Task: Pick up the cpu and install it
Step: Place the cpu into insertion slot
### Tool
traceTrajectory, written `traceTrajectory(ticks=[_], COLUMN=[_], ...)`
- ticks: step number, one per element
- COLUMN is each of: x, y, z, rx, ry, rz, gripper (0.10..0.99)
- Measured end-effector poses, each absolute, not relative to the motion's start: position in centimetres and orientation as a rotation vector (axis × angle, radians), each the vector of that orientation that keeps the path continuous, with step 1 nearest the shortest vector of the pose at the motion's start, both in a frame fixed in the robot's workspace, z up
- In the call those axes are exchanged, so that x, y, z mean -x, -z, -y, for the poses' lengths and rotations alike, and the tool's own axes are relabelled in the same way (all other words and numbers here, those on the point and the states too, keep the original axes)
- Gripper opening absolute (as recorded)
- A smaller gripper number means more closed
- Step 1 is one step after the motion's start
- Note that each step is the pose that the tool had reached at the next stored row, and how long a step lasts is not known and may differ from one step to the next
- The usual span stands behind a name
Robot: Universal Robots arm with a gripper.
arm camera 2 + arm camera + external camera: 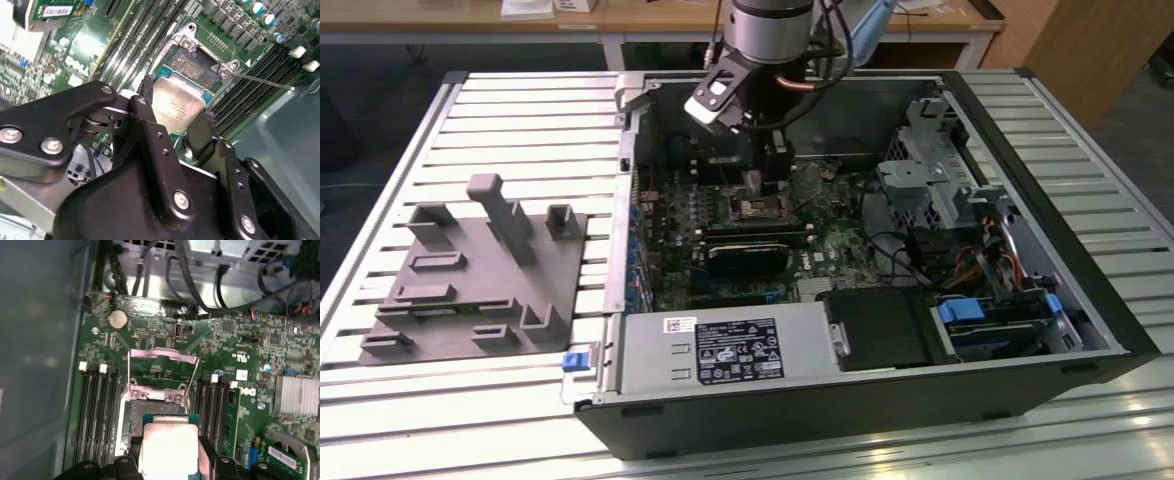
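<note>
**Gripper holds cpu over the open socket**

The gripper [771,170] is down inside the PC case [854,405], near the middle of the green board [834,250]. The case lies open on a table [520,110] made of long metal strips. On the exterior view's left, close beside the case, sits a grey plate [467,270] w/ blocks on it.

In the second wrist view the gripper [175,114] has the cpu [175,102] between its two black fingers [145,112]. The jaws are closed on the chip, one finger on each side, so the gap is just as wide as the chip. The shiny silver top of the cpu faces the camera & a thin green-blue rim shows round it.

The cpu hangs right by the socket [192,65]. Part of the socket's dark speckled floor is bare. Can't tell if the chip touches the socket or floats just above it. A thin metal lever [260,80] sticks out to one side.

In the first wrist view the gripper [170,462] grips the cpu [170,447] the same way. The socket [134,417] is open & its metal frame [161,356] is flipped up. Rows of long black slots [97,407] run along both sides of the socket. A round silver battery [118,318] sits on the board farther off.
</note>
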State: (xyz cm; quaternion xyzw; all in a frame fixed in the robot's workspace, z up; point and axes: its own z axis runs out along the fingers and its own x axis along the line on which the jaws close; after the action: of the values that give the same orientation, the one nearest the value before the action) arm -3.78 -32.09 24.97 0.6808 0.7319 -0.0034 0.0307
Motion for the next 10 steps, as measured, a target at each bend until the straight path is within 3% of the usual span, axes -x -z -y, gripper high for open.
traceTrajectory(ticks=[10], x=[4.0], y=[-23.4], z=[30.9], rx=[-2.153], ry=[0.012], rz=[-2.203], gripper=[0.525])
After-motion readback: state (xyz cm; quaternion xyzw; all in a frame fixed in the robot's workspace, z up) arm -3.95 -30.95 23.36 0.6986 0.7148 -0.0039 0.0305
